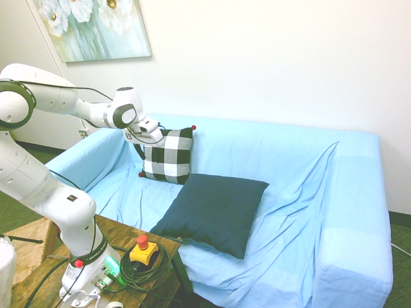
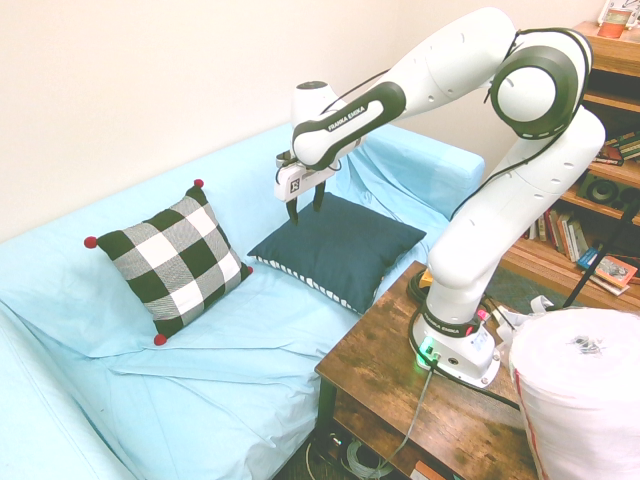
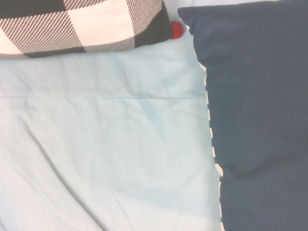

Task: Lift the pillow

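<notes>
The pillow [image 1: 213,210] lies flat on the sofa seat with its dark navy face up. A thin blue-and-white striped edge shows along its side [image 2: 315,281] in the second exterior view and in the wrist view [image 3: 260,120]. My gripper [image 2: 305,205] hangs open in the air above the bare sofa seat beside the pillow, on the side toward the checked pillow, with its fingers pointing down and nothing between them. It is not touching the pillow.
A black-and-white checked pillow [image 2: 176,260] with red corner tips leans against the backrest of the light blue covered sofa [image 1: 308,192]. A wooden table [image 2: 400,380] stands in front, bearing a yellow box with a red button [image 1: 142,250]. A white roll [image 2: 580,390] and bookshelves [image 2: 600,190] stand nearby.
</notes>
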`<state>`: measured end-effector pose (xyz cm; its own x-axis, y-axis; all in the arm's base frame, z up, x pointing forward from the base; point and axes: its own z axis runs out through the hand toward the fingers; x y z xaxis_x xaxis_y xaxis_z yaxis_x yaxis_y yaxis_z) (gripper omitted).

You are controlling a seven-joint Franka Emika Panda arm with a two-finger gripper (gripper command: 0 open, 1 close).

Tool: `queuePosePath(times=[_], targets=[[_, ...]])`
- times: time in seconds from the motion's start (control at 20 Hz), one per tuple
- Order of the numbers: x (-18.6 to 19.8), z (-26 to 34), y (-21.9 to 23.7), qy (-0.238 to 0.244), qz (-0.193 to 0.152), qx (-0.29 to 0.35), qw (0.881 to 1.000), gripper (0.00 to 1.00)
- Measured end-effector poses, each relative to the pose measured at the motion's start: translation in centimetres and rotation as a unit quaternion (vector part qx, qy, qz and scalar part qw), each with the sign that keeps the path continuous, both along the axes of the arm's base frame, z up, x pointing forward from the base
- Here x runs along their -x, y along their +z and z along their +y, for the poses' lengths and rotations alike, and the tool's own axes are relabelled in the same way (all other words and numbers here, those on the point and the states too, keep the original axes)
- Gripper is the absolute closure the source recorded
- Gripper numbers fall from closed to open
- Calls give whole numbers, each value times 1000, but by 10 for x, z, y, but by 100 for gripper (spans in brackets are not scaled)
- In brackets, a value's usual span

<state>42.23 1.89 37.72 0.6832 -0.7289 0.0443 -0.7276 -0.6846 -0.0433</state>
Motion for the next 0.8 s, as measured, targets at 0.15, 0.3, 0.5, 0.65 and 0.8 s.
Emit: queuePosePath(times=[0.15, 0.3, 0.5, 0.65, 0.8], targets=[[0, -1, -4, 0, 4, -2, 1000, 0], [6, -17, -22, -5, 17, -4, 1000, 0], [31, -57, -61, -10, 33, -4, 999, 0], [52, -93, -85, -14, 39, -3, 999, 0], [57, -134, -101, -16, 32, -5, 999, 0]])
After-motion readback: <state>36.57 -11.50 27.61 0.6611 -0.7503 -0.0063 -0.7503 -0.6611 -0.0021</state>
